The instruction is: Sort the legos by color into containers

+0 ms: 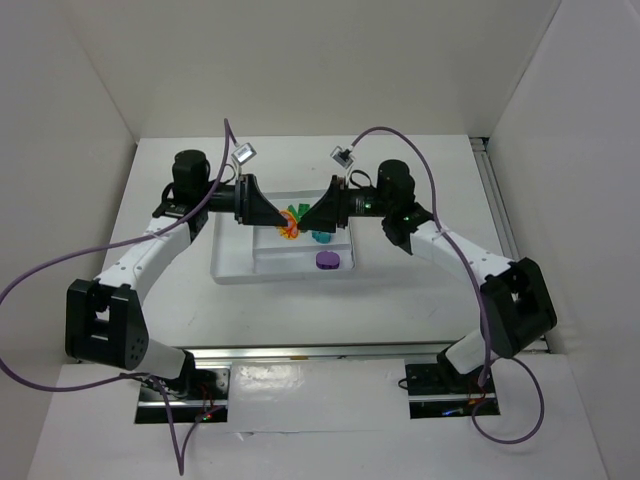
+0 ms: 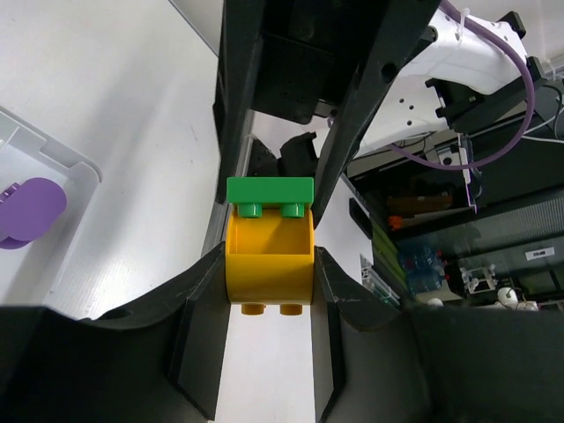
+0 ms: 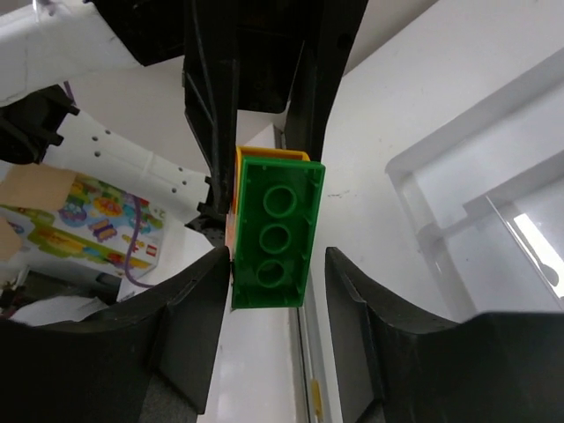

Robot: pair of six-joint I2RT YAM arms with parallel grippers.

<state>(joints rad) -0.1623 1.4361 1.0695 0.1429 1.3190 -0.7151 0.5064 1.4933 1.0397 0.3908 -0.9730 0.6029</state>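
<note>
Over the tray (image 1: 235, 262), the left gripper (image 2: 269, 284) clenches the yellow block (image 2: 269, 260) while the right gripper (image 3: 278, 264) straddles its green plate (image 3: 275, 233), not yet gripping, so a loose pull could drop either piece wrongly.

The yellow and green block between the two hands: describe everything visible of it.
The block looks like glossy plastic: a hollow orange-yellow body with two studs showing on one face, and a flat green plate against the opposite face, its underside showing three round sockets. The left hand clamps the yellow body from both sides. The right hand brackets the green plate; it does not grip yet. In the top view it hangs over the white tray.
</note>
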